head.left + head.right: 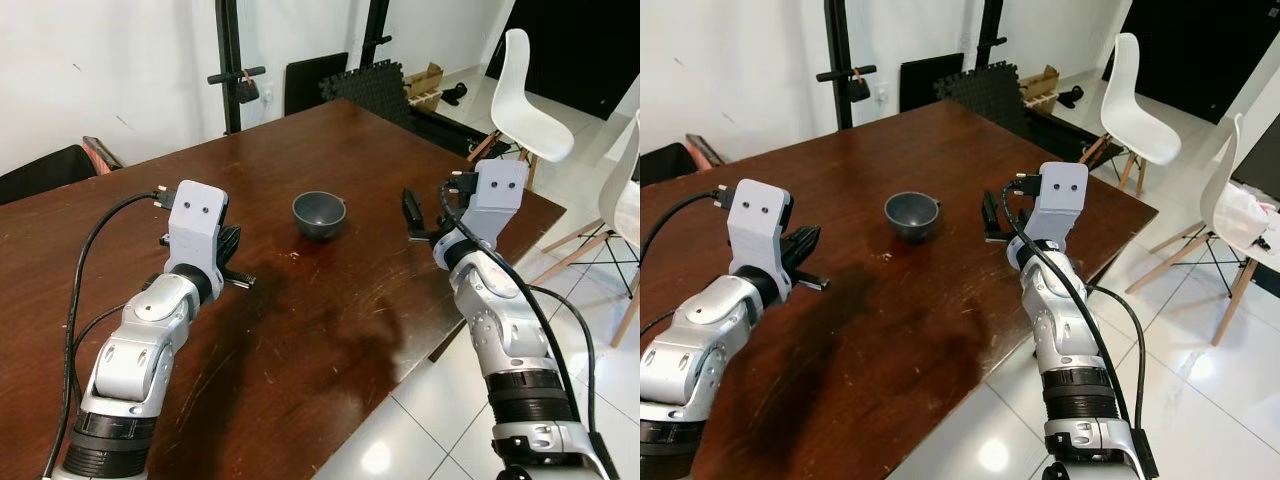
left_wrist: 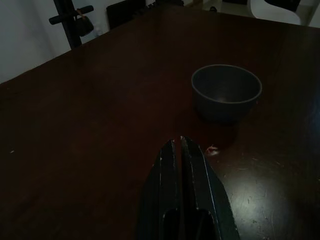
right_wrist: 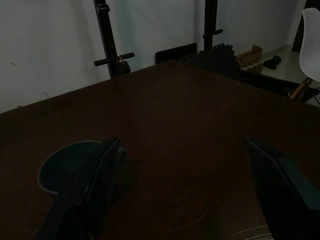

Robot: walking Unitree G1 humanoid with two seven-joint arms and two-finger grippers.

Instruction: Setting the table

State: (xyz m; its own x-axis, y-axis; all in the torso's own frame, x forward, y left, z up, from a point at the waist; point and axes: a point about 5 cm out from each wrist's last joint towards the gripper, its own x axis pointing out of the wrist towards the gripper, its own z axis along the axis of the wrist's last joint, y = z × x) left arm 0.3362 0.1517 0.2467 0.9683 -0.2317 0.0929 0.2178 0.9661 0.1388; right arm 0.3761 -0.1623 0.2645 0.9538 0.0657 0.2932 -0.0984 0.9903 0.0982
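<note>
A small dark grey bowl stands upright and empty near the middle of the dark brown wooden table. My left gripper hovers low over the table to the left of the bowl. In the left wrist view its fingers are pressed together with nothing between them, and the bowl lies a short way ahead. My right gripper is held to the right of the bowl, over the table's right part. It is open wide, holding nothing, and the bowl sits beside one finger.
The table's right edge and corner lie just under my right arm, with glossy tiled floor beyond. White chairs stand at the right. Black stand poles, foam mats and a cardboard box line the back wall.
</note>
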